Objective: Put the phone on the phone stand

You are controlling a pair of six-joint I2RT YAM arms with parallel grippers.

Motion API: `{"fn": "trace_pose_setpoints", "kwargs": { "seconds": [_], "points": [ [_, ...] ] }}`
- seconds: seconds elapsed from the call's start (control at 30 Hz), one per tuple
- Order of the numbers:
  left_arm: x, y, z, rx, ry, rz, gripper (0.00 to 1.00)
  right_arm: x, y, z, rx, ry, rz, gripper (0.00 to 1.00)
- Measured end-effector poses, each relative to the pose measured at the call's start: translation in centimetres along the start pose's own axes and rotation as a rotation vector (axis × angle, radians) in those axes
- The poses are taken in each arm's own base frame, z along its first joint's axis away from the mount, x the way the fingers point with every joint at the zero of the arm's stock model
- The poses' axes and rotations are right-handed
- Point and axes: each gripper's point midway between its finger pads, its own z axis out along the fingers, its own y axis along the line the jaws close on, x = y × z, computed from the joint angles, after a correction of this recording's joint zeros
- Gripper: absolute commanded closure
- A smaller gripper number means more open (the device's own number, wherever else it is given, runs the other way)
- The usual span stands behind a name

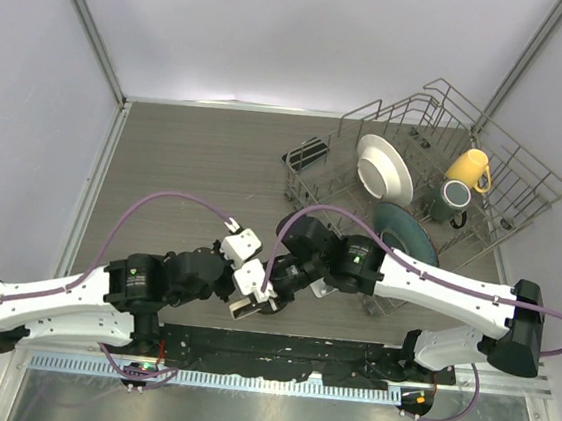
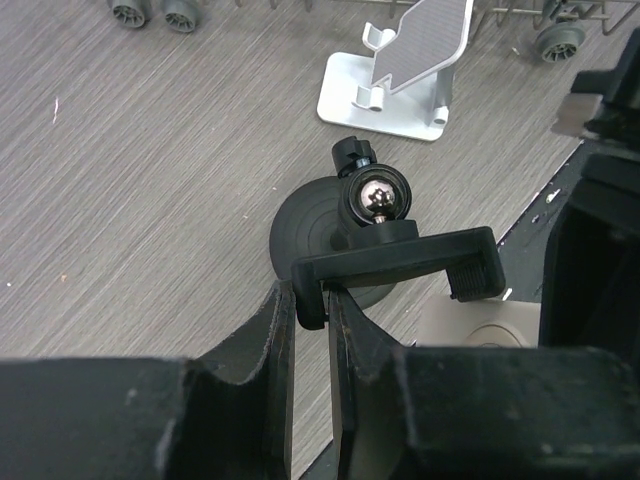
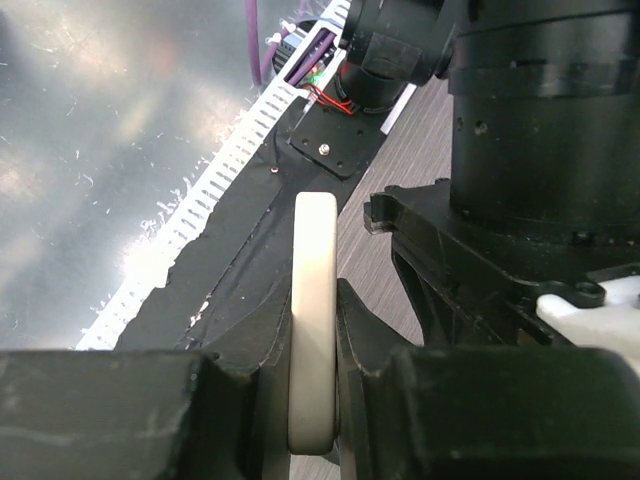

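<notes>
A black phone stand (image 2: 405, 255) with a round base, a ball joint and a clamp bar stands on the wooden table. My left gripper (image 2: 312, 300) is shut on the left end of its clamp bar. My right gripper (image 3: 315, 300) is shut on a cream-white phone (image 3: 314, 320), held edge-on between the fingers. In the left wrist view the phone (image 2: 470, 325) sits just right of and below the clamp bar. In the top view both grippers meet at the near middle of the table, left (image 1: 251, 286), right (image 1: 277, 293), with the phone (image 1: 244, 308) below them.
A silver desk stand (image 2: 390, 85) stands behind the black one. A wire dish rack (image 1: 507, 209) at the back right holds a white bowl (image 1: 384, 168), a dark plate (image 1: 406, 234), a yellow mug (image 1: 468, 170) and a green mug (image 1: 450, 200). A black strip (image 1: 276, 356) runs along the near edge.
</notes>
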Motion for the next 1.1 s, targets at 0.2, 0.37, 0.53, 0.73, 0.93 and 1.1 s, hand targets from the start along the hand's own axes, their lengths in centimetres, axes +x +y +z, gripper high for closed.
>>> {"fn": "trace_pose_setpoints", "kwargs": {
  "seconds": [0.2,0.37,0.53,0.73,0.93,1.1],
  "points": [
    [0.0,-0.2,-0.1,0.032,-0.002,0.025,1.00,-0.8,-0.3,0.1,-0.001,-0.036,-0.044,1.00],
    [-0.1,-0.5,-0.1,0.058,-0.006,0.047,1.00,-1.7,-1.2,-0.2,0.008,-0.088,-0.066,1.00],
    [-0.1,-0.9,-0.3,0.082,-0.006,0.055,1.00,-1.9,-1.2,-0.6,-0.013,-0.120,-0.054,1.00],
    [0.0,-1.0,-0.3,0.092,-0.002,0.063,1.00,-1.8,-1.2,-1.0,-0.025,-0.132,-0.043,1.00],
    [0.1,-1.0,-0.5,0.103,-0.004,0.060,1.00,-1.3,-1.2,-1.1,-0.030,-0.102,-0.023,1.00],
    [0.1,-1.0,-0.5,0.101,-0.004,0.054,1.00,-1.3,-1.2,-1.2,-0.035,-0.088,-0.014,1.00]
  ]
}}
